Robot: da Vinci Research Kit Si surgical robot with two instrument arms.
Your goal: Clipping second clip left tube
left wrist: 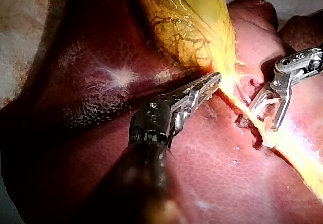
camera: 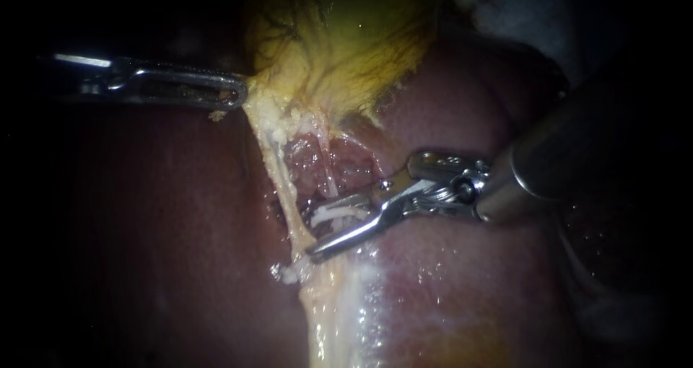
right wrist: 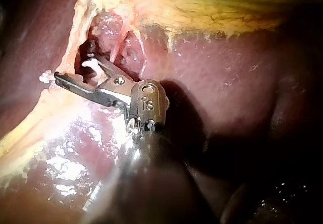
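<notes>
The yellow-green gallbladder [camera: 346, 36] lies on the dark red liver [camera: 447, 288]. From its neck a pale left tube [camera: 278, 173] runs down, with a thinner strand [camera: 328, 173] to its right across a raw pink window. My left instrument [camera: 242, 94] is shut on the gallbladder's edge near the neck, also seen in the left wrist view [left wrist: 216, 78]. My right instrument [camera: 314, 231] holds its jaws wide apart with a white clip [camera: 338, 213] seated between them. Their tips reach the left tube's right side [right wrist: 73, 61]; whether they straddle it is unclear.
Yellow fatty tissue [camera: 339, 317] continues below the tube over the wet liver surface. Small white flecks [camera: 289, 273] sit beside the tube just below the lower jaw tip. A pale cloth [camera: 505, 7] shows at the far upper right.
</notes>
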